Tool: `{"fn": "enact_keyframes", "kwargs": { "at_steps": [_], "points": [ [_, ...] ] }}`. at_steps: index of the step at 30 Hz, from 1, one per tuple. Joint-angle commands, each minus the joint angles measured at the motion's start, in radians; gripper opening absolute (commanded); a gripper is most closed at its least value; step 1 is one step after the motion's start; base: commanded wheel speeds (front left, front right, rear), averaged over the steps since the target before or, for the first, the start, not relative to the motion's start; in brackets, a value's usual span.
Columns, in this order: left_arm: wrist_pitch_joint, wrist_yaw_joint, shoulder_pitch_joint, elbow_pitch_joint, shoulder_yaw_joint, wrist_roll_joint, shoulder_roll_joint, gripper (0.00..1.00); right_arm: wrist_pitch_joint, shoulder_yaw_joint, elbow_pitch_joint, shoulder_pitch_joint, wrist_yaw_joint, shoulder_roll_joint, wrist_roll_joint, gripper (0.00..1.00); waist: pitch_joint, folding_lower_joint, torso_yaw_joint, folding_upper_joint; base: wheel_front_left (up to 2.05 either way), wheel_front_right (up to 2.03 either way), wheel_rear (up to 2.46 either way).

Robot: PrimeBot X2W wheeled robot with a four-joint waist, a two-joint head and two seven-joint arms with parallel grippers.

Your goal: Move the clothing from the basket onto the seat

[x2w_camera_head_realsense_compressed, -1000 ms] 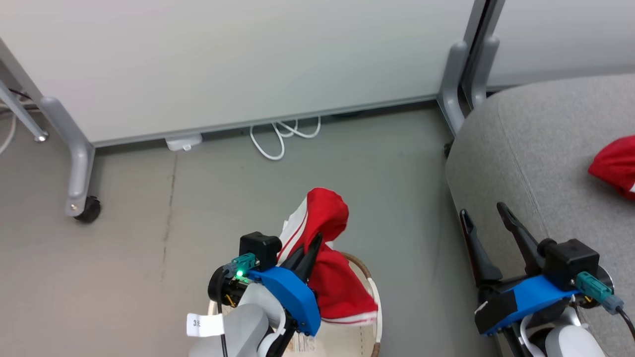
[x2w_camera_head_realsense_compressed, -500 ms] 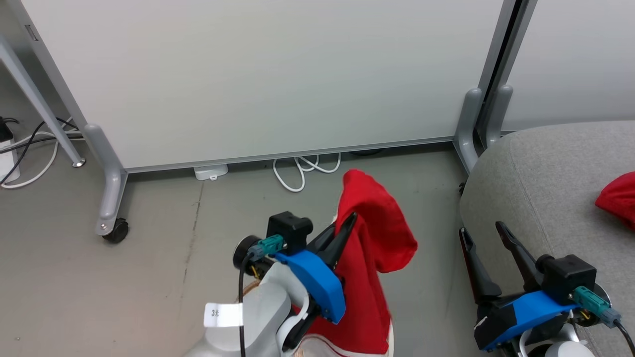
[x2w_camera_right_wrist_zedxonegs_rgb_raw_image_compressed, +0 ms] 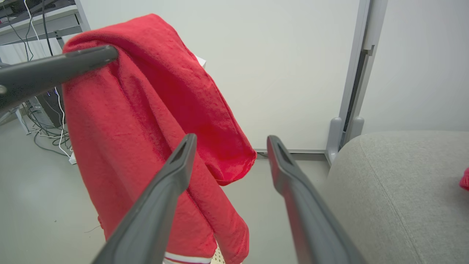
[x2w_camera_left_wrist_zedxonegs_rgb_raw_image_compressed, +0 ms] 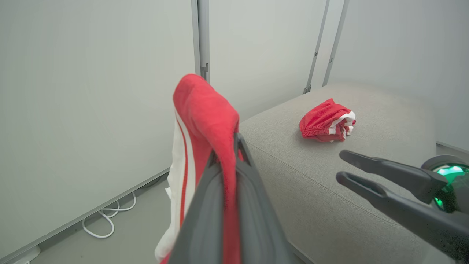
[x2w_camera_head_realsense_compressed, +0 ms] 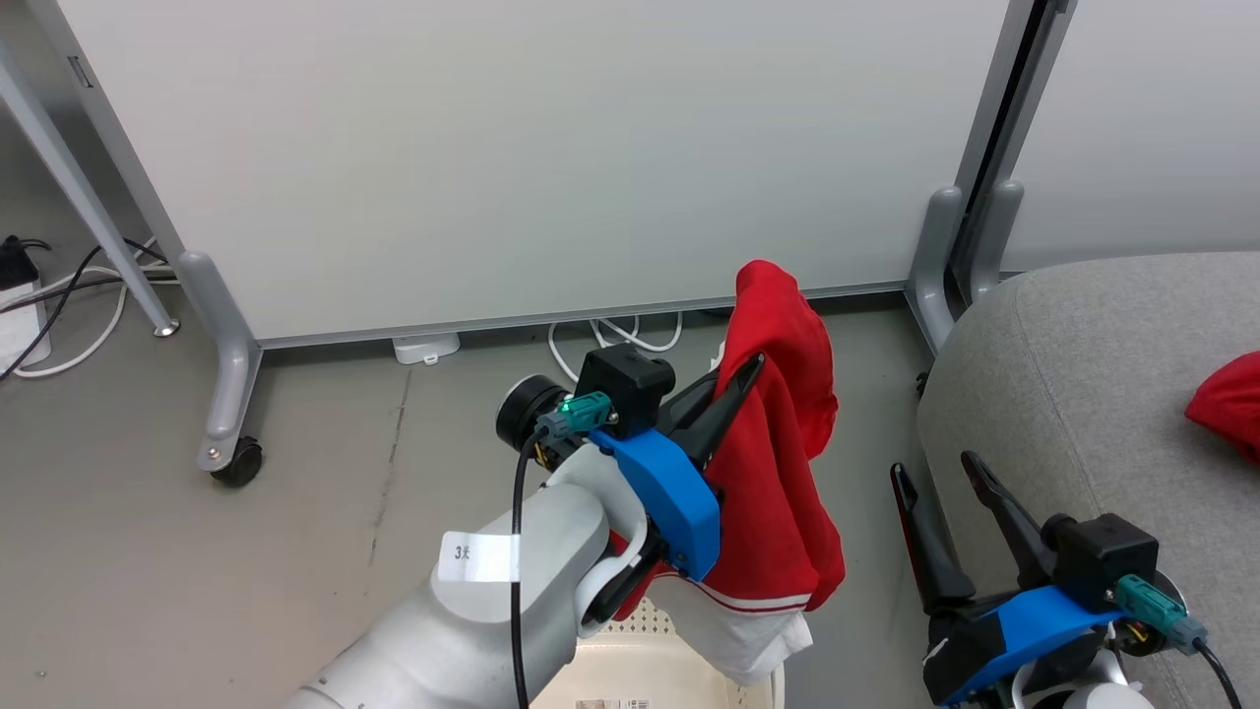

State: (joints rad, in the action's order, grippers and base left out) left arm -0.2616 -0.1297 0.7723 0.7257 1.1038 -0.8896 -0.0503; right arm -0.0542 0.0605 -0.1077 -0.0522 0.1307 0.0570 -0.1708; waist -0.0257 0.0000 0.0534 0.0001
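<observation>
A red garment with white stripes [x2w_camera_head_realsense_compressed: 778,473] hangs from my left gripper [x2w_camera_head_realsense_compressed: 753,366], which is shut on its upper fold, above the cream basket [x2w_camera_head_realsense_compressed: 640,679]. The left wrist view has the fabric [x2w_camera_left_wrist_zedxonegs_rgb_raw_image_compressed: 201,110] draped over my closed left gripper [x2w_camera_left_wrist_zedxonegs_rgb_raw_image_compressed: 235,145]. A second red garment [x2w_camera_left_wrist_zedxonegs_rgb_raw_image_compressed: 326,121] lies bunched on the grey seat [x2w_camera_left_wrist_zedxonegs_rgb_raw_image_compressed: 366,176], at the right edge of the head view [x2w_camera_head_realsense_compressed: 1230,404]. My right gripper [x2w_camera_head_realsense_compressed: 933,468] stands open and holds nothing beside the seat's [x2w_camera_head_realsense_compressed: 1083,374] front corner, and in its wrist view [x2w_camera_right_wrist_zedxonegs_rgb_raw_image_compressed: 231,138] it faces the hanging garment [x2w_camera_right_wrist_zedxonegs_rgb_raw_image_compressed: 146,121].
White partition panels [x2w_camera_head_realsense_compressed: 512,148] on grey wheeled feet [x2w_camera_head_realsense_compressed: 231,458] stand behind. White cables [x2w_camera_head_realsense_compressed: 610,340] lie on the grey floor under the panel. More cables and a table leg [x2w_camera_head_realsense_compressed: 89,226] are at the far left.
My left arm has lifted the red garment up out of the basket and carried it right, toward the seat. The head camera has tilted up. The right gripper stays open.
</observation>
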Motion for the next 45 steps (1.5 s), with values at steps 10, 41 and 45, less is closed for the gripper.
{"fn": "enact_keyframes", "kwargs": {
  "at_steps": [10,41,45],
  "points": [
    [-0.005,-0.002,0.048,0.001,0.026,-0.032,0.0,0.0,-0.01,0.012,-0.018,0.002,0.0,-0.005,-0.014,1.0,-0.005,0.0,-0.008,-0.0001,0.0,0.0,0.0],
    [-0.005,-0.002,0.056,0.003,0.074,-0.073,0.0,0.0,0.06,0.309,-0.231,-0.237,0.0,0.052,-0.136,1.0,0.01,0.0,-0.011,-0.0001,0.0,0.0,0.0],
    [-0.005,-0.002,0.058,0.0,0.077,-0.076,0.0,0.0,0.054,0.351,-0.278,-0.275,0.0,0.056,-0.163,1.0,0.011,0.0,-0.009,-0.0001,0.0,0.0,0.0]
  ]
}}
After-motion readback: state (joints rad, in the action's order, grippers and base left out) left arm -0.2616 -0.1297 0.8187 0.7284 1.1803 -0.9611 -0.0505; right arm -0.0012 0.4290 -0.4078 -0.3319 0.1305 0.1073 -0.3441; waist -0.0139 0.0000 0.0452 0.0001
